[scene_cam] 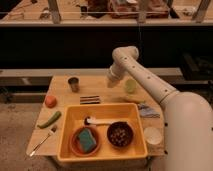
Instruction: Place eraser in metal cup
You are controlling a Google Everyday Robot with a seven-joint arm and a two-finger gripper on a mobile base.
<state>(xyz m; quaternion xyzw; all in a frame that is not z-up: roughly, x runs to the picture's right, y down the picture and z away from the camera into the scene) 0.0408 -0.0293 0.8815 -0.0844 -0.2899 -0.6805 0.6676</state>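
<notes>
The eraser [90, 99], a small flat dark block with pale stripes, lies on the wooden table [100, 86] just behind the yellow tub. The metal cup [73, 83] stands upright at the back left of the table, a little left of and behind the eraser. My gripper [111, 80] hangs from the white arm over the back middle of the table, to the right of the metal cup and behind and right of the eraser. It holds nothing that I can see.
A pale green cup [130, 86] stands right of the gripper. A yellow tub [102, 150] holds a teal sponge [86, 139] in an orange bowl, a dark bowl [120, 134] and a white brush. An orange fruit [50, 101], green vegetable [49, 119], fork [42, 141] and white cup [152, 135] lie around it.
</notes>
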